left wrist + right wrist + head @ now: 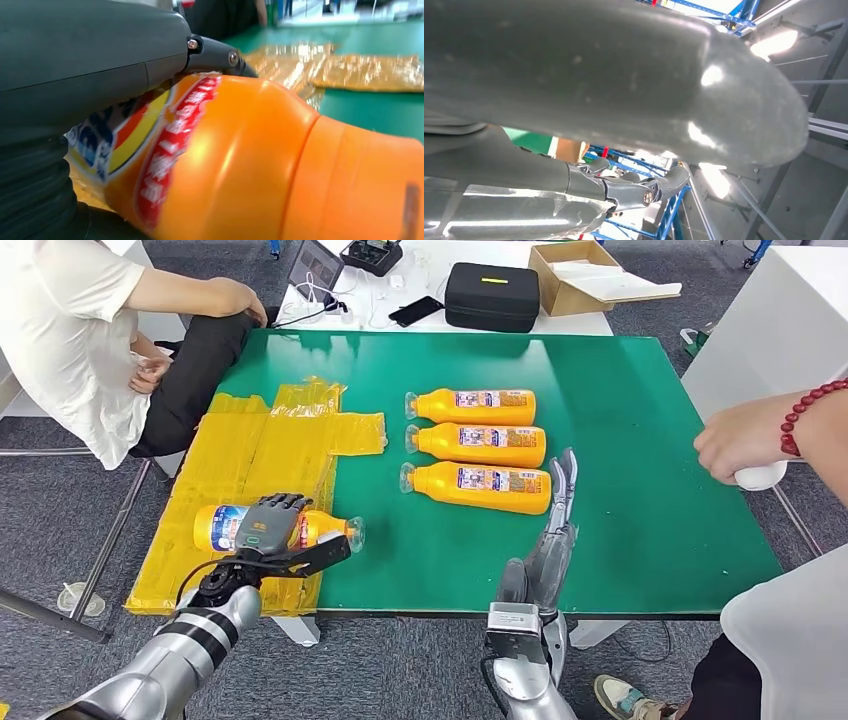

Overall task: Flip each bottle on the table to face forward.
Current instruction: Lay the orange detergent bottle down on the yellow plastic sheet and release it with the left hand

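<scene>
Three orange bottles lie side by side in a row on the green table (620, 440): a far bottle (472, 406), a middle bottle (478, 444) and a near bottle (478, 487), caps to the left. A fourth orange bottle (222, 526) lies on the yellow sheet (260, 450) at the table's front left, cap to the right. My left hand (268, 528) grips it from above, and the left wrist view shows its label and neck (240, 160) close up under my fingers (215, 55). My right hand (553, 540) is raised at the front edge, fingers stretched out and holding nothing.
A seated person in white (70, 330) is at the far left. Another person's hand with a red bead bracelet (745, 440) rests on a white object at the right edge. A black case (492, 295) and cardboard box (575, 275) sit on the white table behind.
</scene>
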